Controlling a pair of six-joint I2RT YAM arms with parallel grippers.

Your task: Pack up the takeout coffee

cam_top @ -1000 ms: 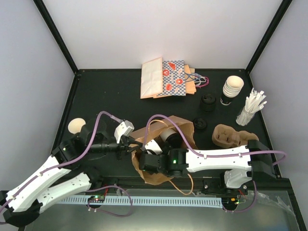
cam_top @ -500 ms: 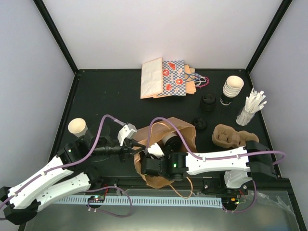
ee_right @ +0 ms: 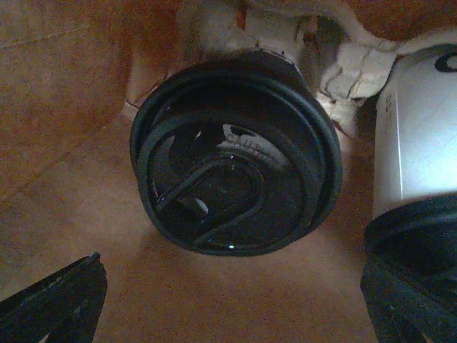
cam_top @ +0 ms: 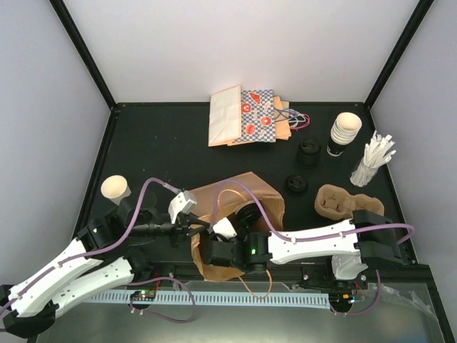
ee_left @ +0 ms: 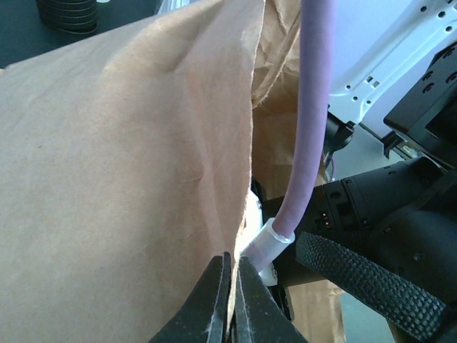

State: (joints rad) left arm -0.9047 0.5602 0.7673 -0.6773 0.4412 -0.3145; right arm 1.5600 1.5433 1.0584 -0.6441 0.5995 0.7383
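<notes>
With the left gripper's (ee_left: 230,289) fingers pinching the paper bag's (ee_left: 121,179) rim, the coffee cup (ee_right: 235,153) lies inside, seemingly released before the right gripper's (ee_right: 232,304) spread fingers; next, reach further down and close on the cup's lid.

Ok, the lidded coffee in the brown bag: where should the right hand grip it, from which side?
Pinch the black lid across its rim, probably, entering the brown bag by its mouth. The takeout coffee faces the right hand lid-first, so its paper wall is hidden and the rim is the only graspable part showing. The hand is open, one finger low on either side.
</notes>
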